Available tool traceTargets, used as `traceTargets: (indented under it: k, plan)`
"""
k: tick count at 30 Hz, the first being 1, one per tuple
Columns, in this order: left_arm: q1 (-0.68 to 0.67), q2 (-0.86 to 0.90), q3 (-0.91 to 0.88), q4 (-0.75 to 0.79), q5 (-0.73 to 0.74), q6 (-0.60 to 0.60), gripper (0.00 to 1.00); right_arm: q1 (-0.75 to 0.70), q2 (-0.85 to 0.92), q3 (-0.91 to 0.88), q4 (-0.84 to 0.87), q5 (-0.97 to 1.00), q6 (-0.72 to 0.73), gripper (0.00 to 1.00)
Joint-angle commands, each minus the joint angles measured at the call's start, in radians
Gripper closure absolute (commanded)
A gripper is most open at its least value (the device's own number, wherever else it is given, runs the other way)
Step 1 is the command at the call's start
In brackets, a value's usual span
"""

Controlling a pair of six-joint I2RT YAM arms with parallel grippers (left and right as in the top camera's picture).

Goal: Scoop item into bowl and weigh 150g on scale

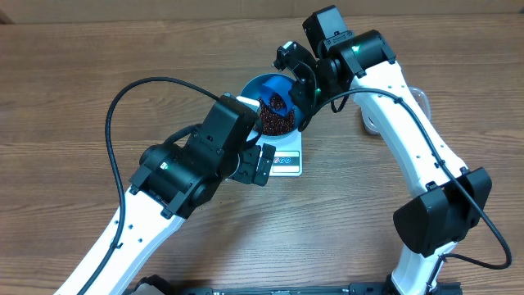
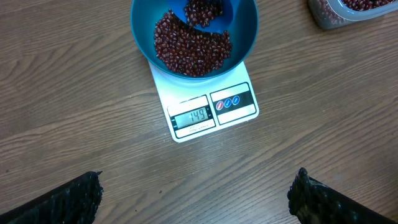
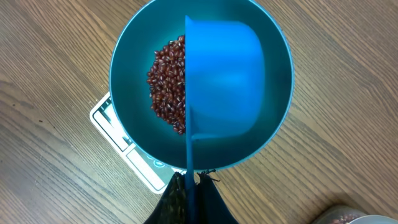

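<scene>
The blue bowl (image 2: 142, 38) sits on the white scale (image 2: 211, 109), whose display reads 149. A heap of dark red-brown beans (image 2: 193, 48) lies in the bowl (image 3: 127, 68). My right gripper (image 3: 194, 180) is shut on the handle of a small blue scoop (image 3: 224, 81). The scoop (image 2: 208, 14) is tipped on its side over the bowl with beans still in it. My left gripper (image 2: 194, 193) stands open over bare table in front of the scale, nothing between its fingers. From overhead, the bowl (image 1: 260, 84) is partly hidden by both grippers (image 1: 255, 164) (image 1: 299, 98).
A clear plastic tub (image 2: 348, 12) with more beans stands to the right of the bowl, partly behind the right arm (image 1: 409, 131) when seen from overhead. The left arm (image 1: 176, 176) reaches in from the lower left, with a black cable looping over it.
</scene>
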State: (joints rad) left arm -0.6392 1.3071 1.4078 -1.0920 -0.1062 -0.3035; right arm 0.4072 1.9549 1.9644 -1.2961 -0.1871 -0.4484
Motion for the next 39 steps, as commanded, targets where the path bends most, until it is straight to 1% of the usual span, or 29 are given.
traceTargets:
  k: [1,39]
  plan:
    - [0.004,0.002,0.009,0.003,-0.008,0.008,0.01,0.001,-0.047,0.021,-0.016,-0.022,-0.034,0.96]
    - [0.004,0.002,0.009,0.003,-0.008,0.008,0.00,0.001,-0.047,0.021,-0.015,-0.023,-0.020,0.96]
